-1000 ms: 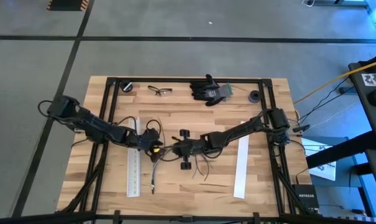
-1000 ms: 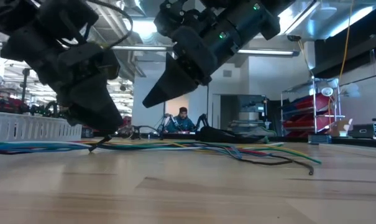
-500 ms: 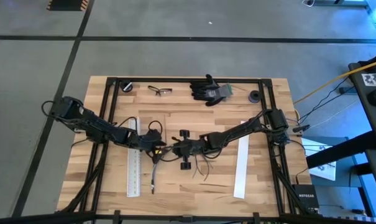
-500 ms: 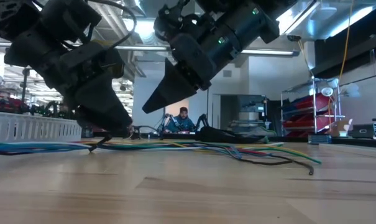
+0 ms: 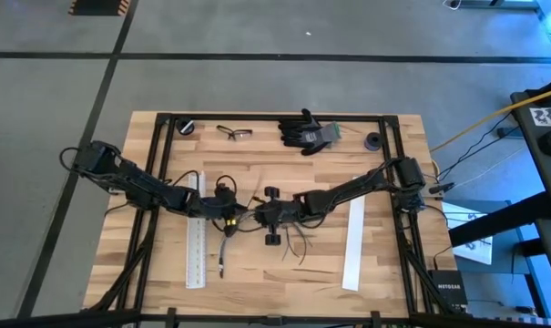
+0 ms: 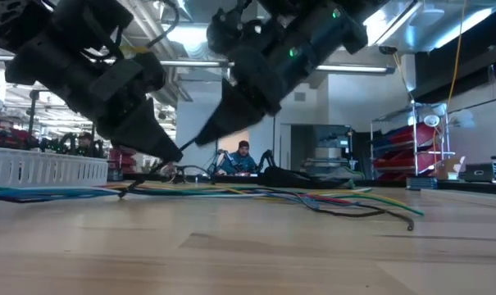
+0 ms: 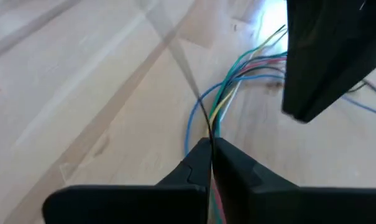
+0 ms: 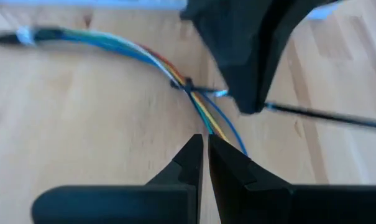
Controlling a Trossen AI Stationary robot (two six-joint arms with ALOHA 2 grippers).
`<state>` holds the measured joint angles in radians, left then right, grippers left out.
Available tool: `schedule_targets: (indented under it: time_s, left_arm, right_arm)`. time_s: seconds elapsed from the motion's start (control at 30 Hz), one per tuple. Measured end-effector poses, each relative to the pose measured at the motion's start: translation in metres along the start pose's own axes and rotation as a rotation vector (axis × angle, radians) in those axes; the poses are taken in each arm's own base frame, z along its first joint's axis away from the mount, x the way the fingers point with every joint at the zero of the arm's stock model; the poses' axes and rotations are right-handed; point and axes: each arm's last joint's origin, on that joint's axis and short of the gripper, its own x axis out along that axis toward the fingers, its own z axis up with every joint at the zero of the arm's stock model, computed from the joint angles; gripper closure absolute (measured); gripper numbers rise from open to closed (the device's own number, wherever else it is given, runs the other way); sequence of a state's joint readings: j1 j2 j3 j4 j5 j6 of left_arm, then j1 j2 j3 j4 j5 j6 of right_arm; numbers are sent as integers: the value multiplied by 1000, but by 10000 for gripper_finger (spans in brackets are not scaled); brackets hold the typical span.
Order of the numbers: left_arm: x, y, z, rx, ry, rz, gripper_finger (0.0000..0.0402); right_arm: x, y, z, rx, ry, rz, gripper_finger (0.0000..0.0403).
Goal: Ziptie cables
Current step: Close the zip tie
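The cables (image 5: 226, 248) are thin coloured wires lying on the wooden table. Their joined end (image 8: 26, 35) points toward the near edge, and the loose ends (image 5: 298, 244) splay to the right. A black zip tie (image 8: 185, 84) loops around the bundle. My left gripper (image 5: 237, 217) is shut beside that loop. My right gripper (image 5: 255, 217) faces it from the right, shut above the wires just past the tie. In the low view the left tip (image 6: 179, 156) and the right tip (image 6: 202, 141) nearly meet above the wires. My left gripper pinches a thin black strand (image 7: 204, 122), the zip tie's tail, at its fingertips. It slants down from the table's left. The tail (image 8: 318, 114) runs on past the finger. My right gripper has the coloured wires (image 8: 203, 121) running below its shut fingertips, just past the tie loop. It slants down from the table's right, along the bundle. The wires lie on the table.
Two long white strips (image 5: 196, 244) (image 5: 353, 244) lie left and right of the work spot. At the far edge are a black glove (image 5: 307, 133), safety glasses (image 5: 234, 133) and two small black round parts (image 5: 186, 126) (image 5: 372, 141). A person (image 6: 242, 156) sits in the room beyond.
My left gripper has rolled its wrist, lifted its fingers a little and shut, ending up beside the right gripper's tip. My right gripper has stayed in place, shut.
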<state>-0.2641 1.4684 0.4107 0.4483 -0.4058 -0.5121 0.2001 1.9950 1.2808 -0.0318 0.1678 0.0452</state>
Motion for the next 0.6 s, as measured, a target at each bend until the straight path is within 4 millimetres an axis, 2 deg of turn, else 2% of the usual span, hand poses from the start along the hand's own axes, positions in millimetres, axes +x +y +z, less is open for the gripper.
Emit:
schedule_targets:
  time_s: [0.13,0.3,0.4,0.5,0.6]
  left_arm:
    - [-12,-8,7,30,-57,-27,401]
    - [-27,-16,12,88,-103,-38,401]
    - [-32,-19,11,105,-111,-27,401]
    - [-33,-20,10,122,-118,-24,401]
    - [-33,-20,10,134,-117,-22,401]
  right_arm:
    - [-26,-11,20,26,-61,76,393]
    - [-31,-26,19,38,-24,101,393]
    - [-25,-30,6,4,-83,96,393]
    - [-12,-31,-26,-7,-237,57,393]
    - [-4,-33,-49,27,-405,11,393]
